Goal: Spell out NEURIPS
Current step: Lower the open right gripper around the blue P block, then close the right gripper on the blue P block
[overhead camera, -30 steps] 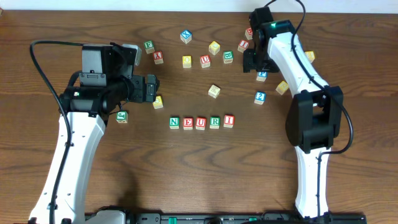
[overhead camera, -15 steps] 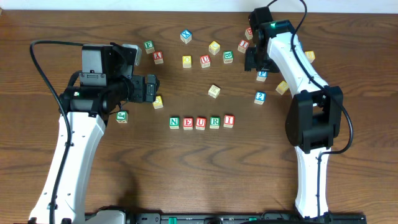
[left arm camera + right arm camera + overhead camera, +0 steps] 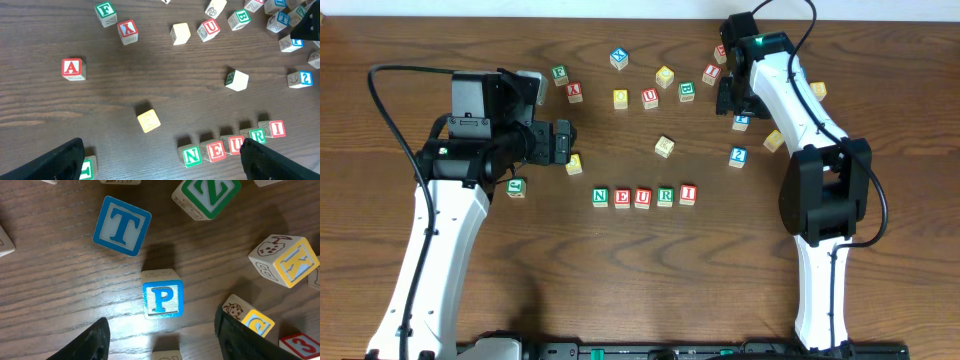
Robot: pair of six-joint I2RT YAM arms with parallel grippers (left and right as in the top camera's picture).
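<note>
Five cubes stand in a row at mid-table: green N [image 3: 600,196], red E [image 3: 622,198], red U [image 3: 643,197], green R [image 3: 665,195], red I [image 3: 688,193]. The left wrist view shows the same N [image 3: 191,156] and E [image 3: 216,150]. The blue P cube [image 3: 162,299] lies flat on the wood just ahead of my right gripper [image 3: 165,347]. That gripper is open, its fingers to either side and clear of the cube. My left gripper [image 3: 167,165] hangs wide open over bare wood left of the row. I cannot pick out the S.
Loose cubes surround the P: blue T [image 3: 121,225], green Z [image 3: 206,195], yellow K [image 3: 285,260], and a yellow cube [image 3: 252,322] against the right finger. A red A [image 3: 73,69], green F [image 3: 105,12] and yellow cube [image 3: 148,120] lie near the left arm.
The right gripper has shifted slightly to the right and its jaws have narrowed a little. The left arm and the row of cubes have not moved.
</note>
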